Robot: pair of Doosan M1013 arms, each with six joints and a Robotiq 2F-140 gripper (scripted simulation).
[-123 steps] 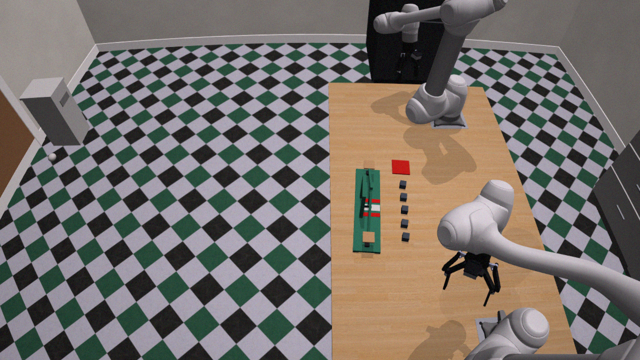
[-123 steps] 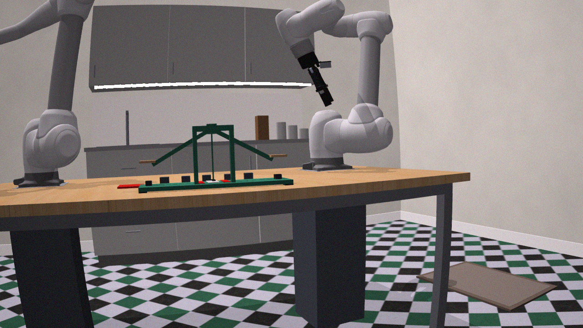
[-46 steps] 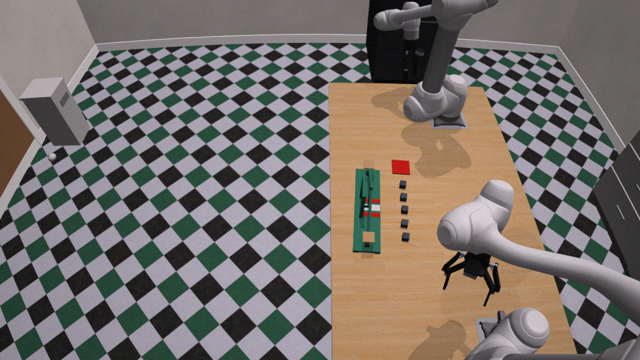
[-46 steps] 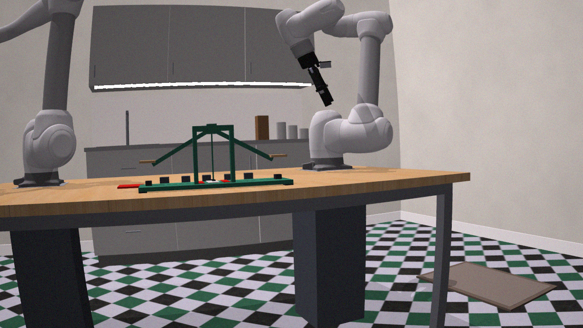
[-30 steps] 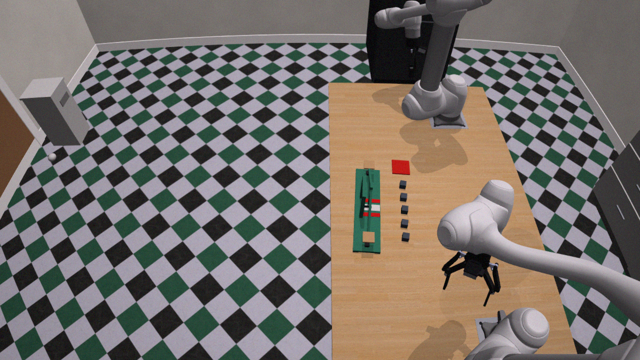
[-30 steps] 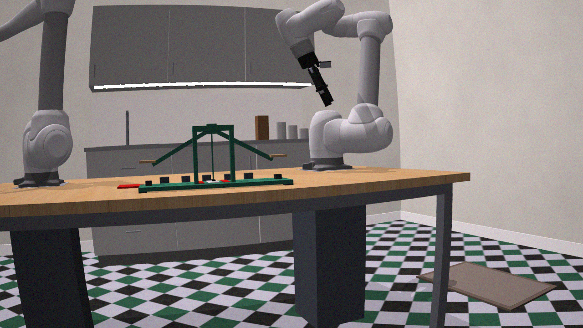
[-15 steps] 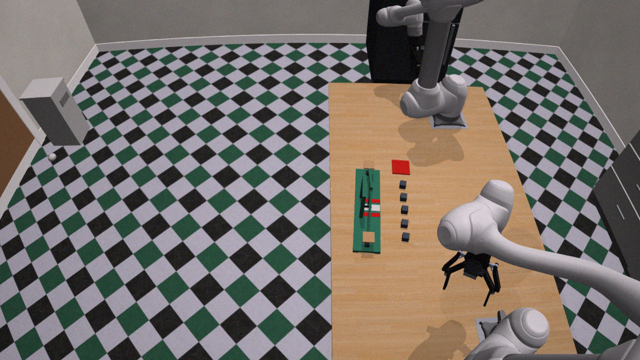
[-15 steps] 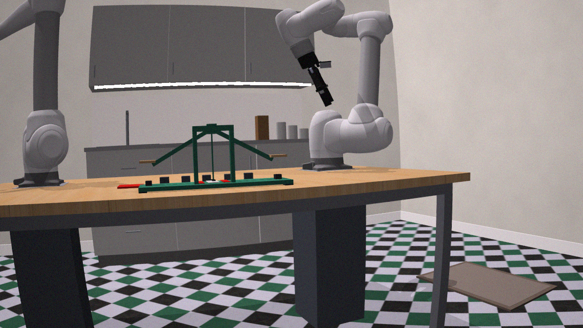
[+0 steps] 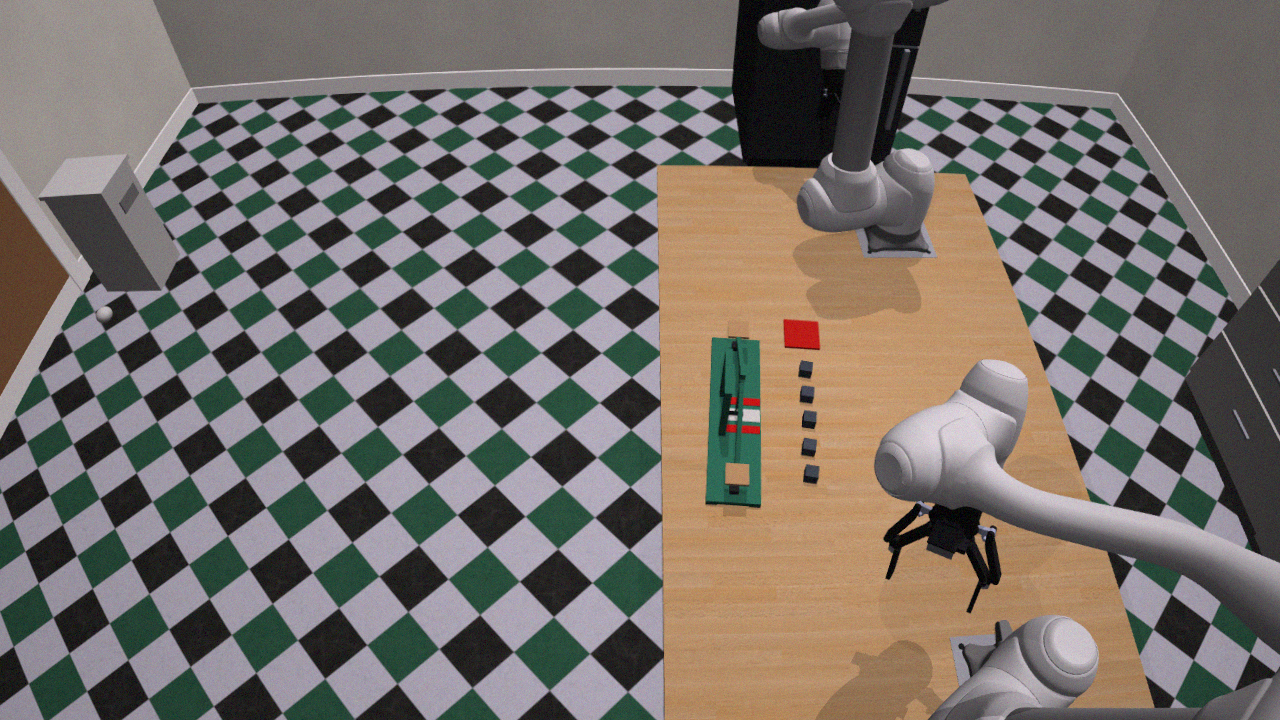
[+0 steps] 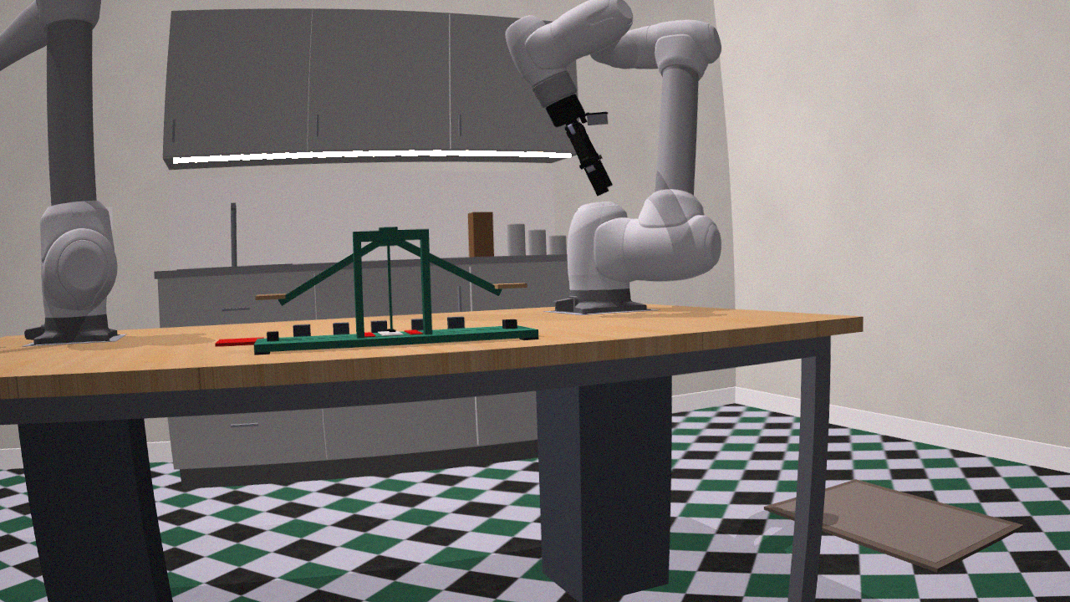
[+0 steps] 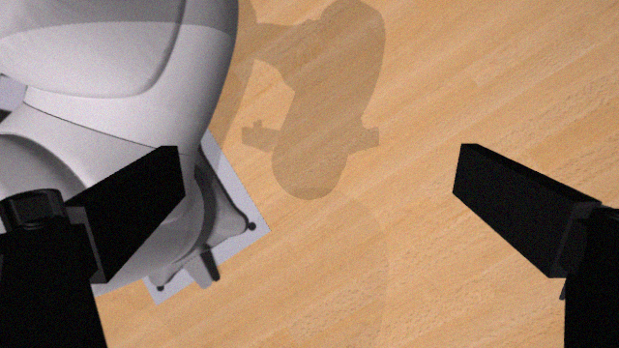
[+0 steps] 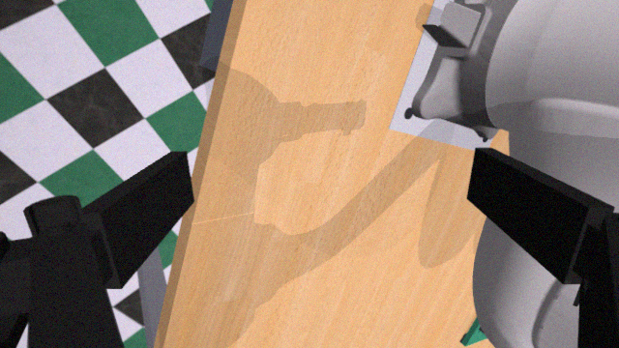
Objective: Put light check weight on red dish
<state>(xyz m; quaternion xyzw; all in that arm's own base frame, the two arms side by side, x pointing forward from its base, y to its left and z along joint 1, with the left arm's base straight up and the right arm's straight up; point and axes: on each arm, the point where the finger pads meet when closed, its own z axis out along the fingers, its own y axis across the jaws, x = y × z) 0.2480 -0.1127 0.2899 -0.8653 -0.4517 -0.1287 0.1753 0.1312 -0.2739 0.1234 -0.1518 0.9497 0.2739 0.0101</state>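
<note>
Left fingers: spread wide, released, nothing between; held high near their own arm's base, presumably parked to leave the work area free. Right fingers: likewise released, empty, beyond the dish end of the row.

Weights: five, dark, alike, in a spaced row beside the balance, likely so each can be gripped singly. Light one among them; which, looks cannot tell. Dish: red, flat, bare, at the row's end, handy for the chosen weight.

Balance: green; both pans empty, pointer over white. Weighing seems the next step.

Desk: pale wood. Floor: green, black, white checks. Wall cupboards: grey, lit beneath.
</note>
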